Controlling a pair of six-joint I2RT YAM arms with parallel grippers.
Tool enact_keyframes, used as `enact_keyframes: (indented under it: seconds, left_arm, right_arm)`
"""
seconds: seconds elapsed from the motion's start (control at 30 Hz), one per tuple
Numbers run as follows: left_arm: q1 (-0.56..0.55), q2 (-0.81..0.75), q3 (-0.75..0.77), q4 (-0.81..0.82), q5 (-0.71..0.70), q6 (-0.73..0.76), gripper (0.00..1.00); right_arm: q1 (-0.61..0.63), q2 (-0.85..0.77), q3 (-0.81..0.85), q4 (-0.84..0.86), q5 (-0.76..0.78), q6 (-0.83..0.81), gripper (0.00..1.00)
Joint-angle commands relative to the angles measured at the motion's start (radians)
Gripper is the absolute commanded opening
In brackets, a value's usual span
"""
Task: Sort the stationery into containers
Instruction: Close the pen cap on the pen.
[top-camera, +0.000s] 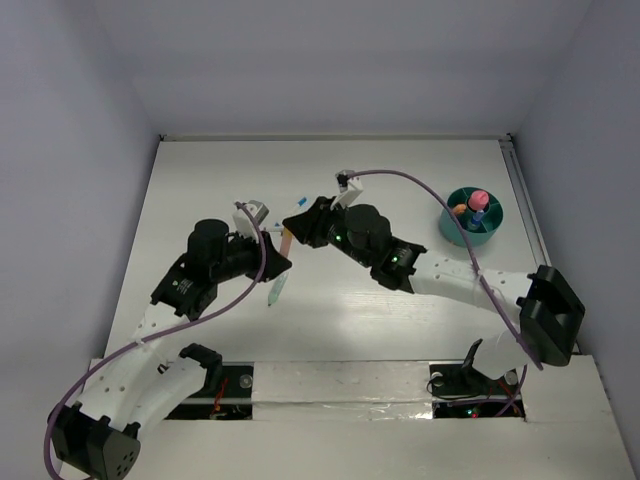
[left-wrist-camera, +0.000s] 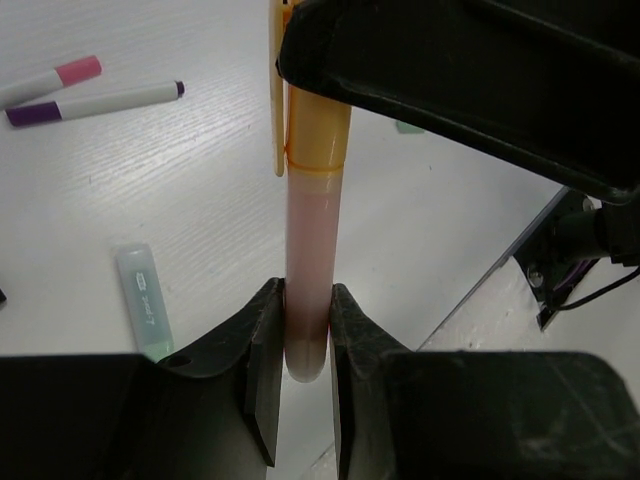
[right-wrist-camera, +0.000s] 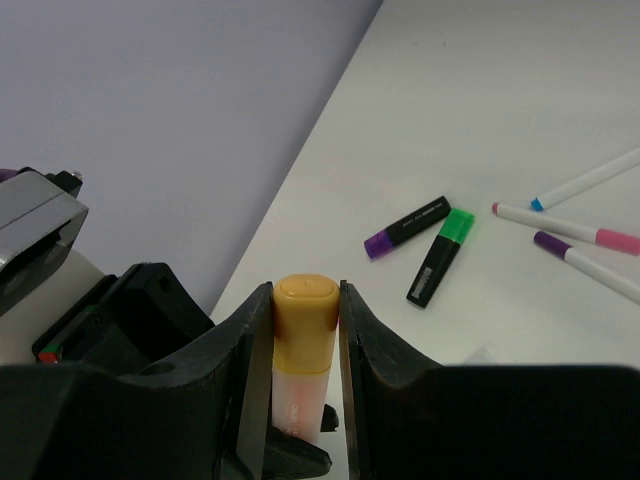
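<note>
Both grippers are shut on one highlighter (top-camera: 287, 241) with an orange cap and a pale pink barrel, held above the table. My left gripper (left-wrist-camera: 306, 345) pinches the barrel's rounded end (left-wrist-camera: 308, 260). My right gripper (right-wrist-camera: 305, 310) pinches the orange cap (right-wrist-camera: 305, 318). In the top view the left gripper (top-camera: 277, 264) and the right gripper (top-camera: 302, 226) meet at mid-table. A pale green pen (top-camera: 276, 290) lies on the table below them, and also shows in the left wrist view (left-wrist-camera: 143, 300). The teal bowl (top-camera: 491, 229) stands at the far right and holds a pink-topped piece (top-camera: 478, 200).
White markers with a pink cap (left-wrist-camera: 62, 78) and a purple cap (left-wrist-camera: 95, 103) lie nearby. Black highlighters with a purple cap (right-wrist-camera: 407, 227) and a green cap (right-wrist-camera: 441, 256) lie beside thin white markers (right-wrist-camera: 565, 228). The table's left wall is close.
</note>
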Motion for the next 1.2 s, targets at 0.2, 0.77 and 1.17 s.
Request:
enact_keyframes:
  seconds: [0.2,0.77,1.17]
  left_arm:
    - [0.051,-0.011,0.042,0.233,-0.159,-0.021,0.0]
    - [0.069,-0.039,0.041,0.228,-0.19,-0.025,0.0]
    - [0.069,0.073,0.032,0.233,0.008,-0.017,0.51]
  right_arm:
    - [0.223,0.091,-0.118,-0.123,-0.169,0.034,0.0]
    - [0.252,0.061,-0.21,-0.13,-0.089,0.1,0.0]
    - [-0.065,0.051,0.083,-0.063,0.069,-0.015,0.0]
